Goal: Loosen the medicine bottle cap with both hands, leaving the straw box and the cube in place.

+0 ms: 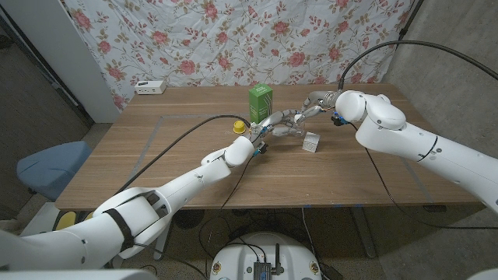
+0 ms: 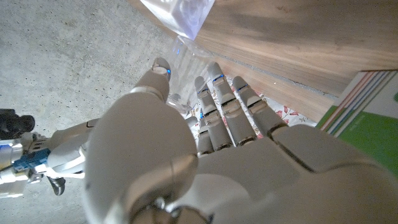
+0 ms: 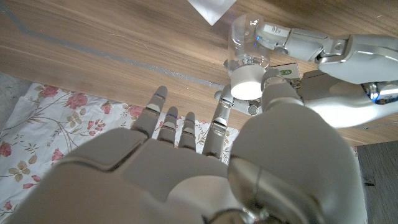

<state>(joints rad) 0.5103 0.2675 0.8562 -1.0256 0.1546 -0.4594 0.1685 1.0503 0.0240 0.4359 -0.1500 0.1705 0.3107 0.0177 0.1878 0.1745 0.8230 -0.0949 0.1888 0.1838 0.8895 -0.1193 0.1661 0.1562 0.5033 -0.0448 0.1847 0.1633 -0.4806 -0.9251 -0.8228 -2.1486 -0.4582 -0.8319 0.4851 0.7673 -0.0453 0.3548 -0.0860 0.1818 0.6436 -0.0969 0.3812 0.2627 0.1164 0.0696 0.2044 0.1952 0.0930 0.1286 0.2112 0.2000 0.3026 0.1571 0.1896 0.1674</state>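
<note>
- left robot hand point(image 1: 263, 134) wraps the clear medicine bottle point(image 3: 247, 48) mid-counter; right robot hand point(image 1: 310, 107) is still part open at its white cap point(image 3: 246, 88)
- a slip could knock the cube point(image 1: 311, 143) or green straw box point(image 1: 260, 102), both just beside
- wooden counter point(image 1: 156, 163), floral sheet point(image 1: 233, 39) behind

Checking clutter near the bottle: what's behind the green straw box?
Behind the tall green straw box only bare wooden table and the floral cloth backdrop show. The strip of tabletop right behind the box is covered by it.
</note>
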